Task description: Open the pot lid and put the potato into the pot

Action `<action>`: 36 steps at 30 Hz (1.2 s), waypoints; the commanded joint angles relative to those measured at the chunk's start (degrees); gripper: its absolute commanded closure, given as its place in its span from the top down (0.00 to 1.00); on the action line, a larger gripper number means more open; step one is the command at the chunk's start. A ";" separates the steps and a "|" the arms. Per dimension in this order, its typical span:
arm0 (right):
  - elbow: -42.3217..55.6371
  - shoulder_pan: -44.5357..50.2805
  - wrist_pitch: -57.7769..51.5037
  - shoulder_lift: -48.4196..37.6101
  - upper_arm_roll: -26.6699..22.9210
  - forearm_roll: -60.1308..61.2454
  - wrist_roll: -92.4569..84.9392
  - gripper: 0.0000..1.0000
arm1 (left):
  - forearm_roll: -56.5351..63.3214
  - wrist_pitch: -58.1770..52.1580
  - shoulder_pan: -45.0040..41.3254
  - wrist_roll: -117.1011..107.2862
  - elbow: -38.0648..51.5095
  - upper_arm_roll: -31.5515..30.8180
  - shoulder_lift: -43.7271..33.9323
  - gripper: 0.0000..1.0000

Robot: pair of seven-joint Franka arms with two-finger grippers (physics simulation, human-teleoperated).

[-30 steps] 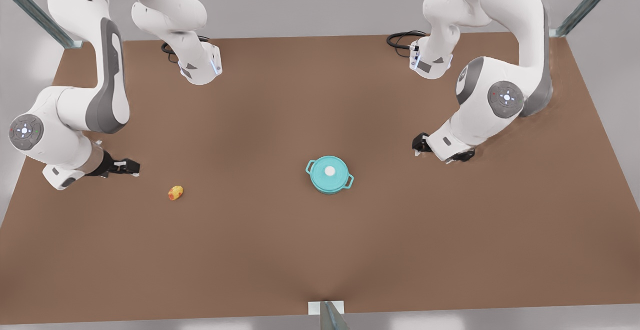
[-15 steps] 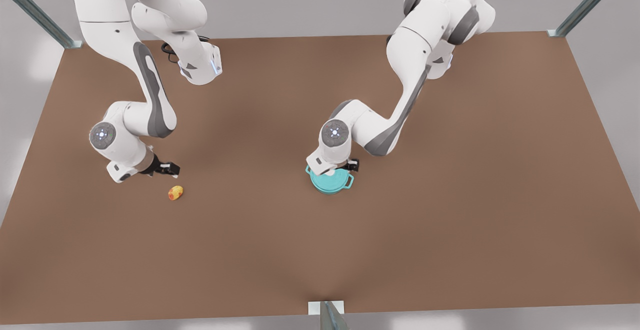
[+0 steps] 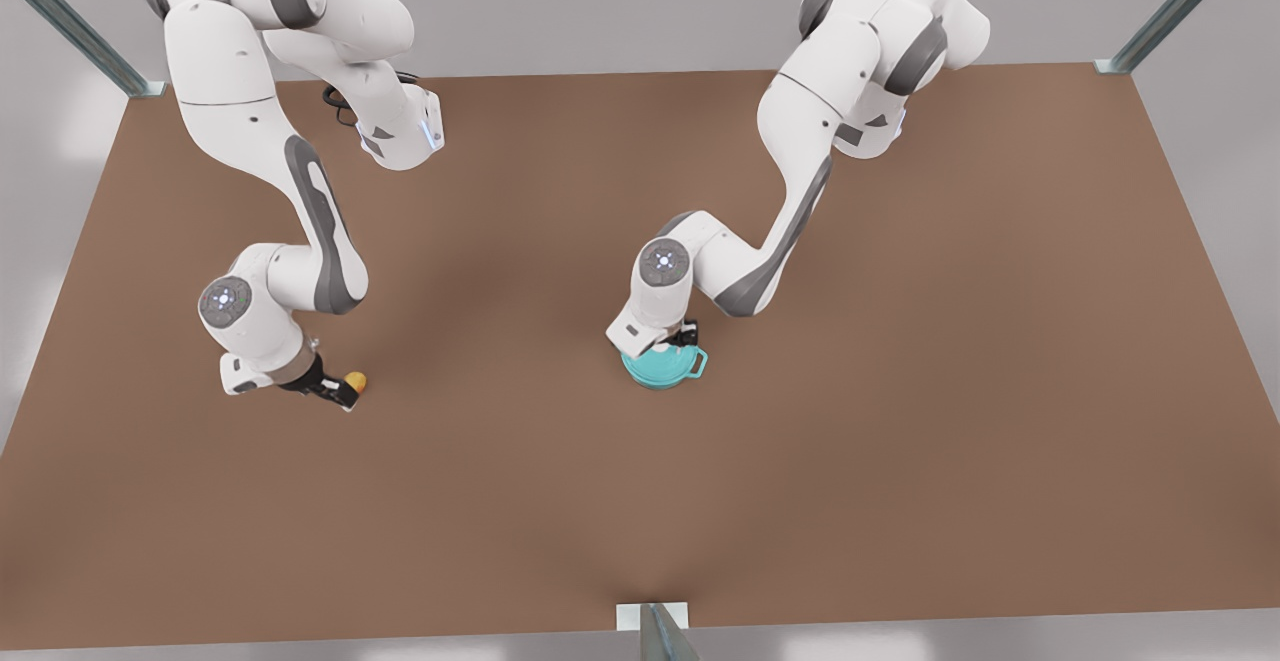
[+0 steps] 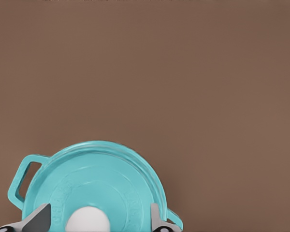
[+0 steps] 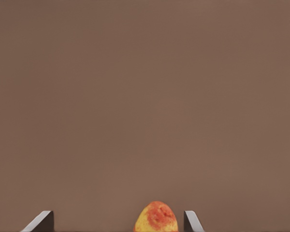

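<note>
Lid (image 4: 94,181) sits closed on the pot (image 3: 662,366), flat and centred, white knob (image 4: 87,220) at its middle; one loop handle (image 4: 23,176) of the pot juts past the lid rim in the left wrist view, the other shows at the opposite side. Pot stands on the brown tabletop (image 3: 900,441), a little right of centre in the front view. Left pincer (image 3: 668,341) is directly over the lid, its wrist covering the far part of the pot in the front view. In the left wrist view its two fingers (image 4: 38,220) stand spread, one on each side of the knob, with a gap to the knob on both sides: released, nothing gripped. Potato (image 3: 356,379) lies on the tabletop well apart from the pot, toward the front view's left, yellow-orange with a red patch (image 5: 157,217). Right pincer (image 3: 335,393) is down at the potato, touching or just beside it in the front view; contact cannot be told. In the right wrist view its fingers (image 5: 41,222) are spread wide with the potato between them, nearer one finger than the other, visible tabletop on both sides: released, not grasping.
</note>
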 commanded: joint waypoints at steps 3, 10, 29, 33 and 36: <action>0.69 0.14 1.17 1.52 -1.44 -0.43 11.30 1.00 | 0.70 2.48 -0.06 -11.47 -0.03 0.01 0.83 1.00; 0.69 1.02 1.08 4.95 -1.44 -0.52 11.74 1.00 | 1.76 2.57 -0.32 -11.91 -1.52 0.01 1.00 1.00; -2.56 3.22 1.17 5.74 -3.55 -1.57 13.32 1.00 | 3.16 -8.85 7.84 1.17 3.14 1.86 -1.90 0.43; -2.39 3.22 1.17 6.27 -3.55 -1.57 13.32 1.00 | 2.99 -3.24 21.82 25.35 3.22 1.77 1.79 0.43; -1.95 3.22 1.52 6.97 -3.55 -1.57 13.23 1.00 | 2.90 3.10 22.27 25.62 4.10 1.68 6.28 0.43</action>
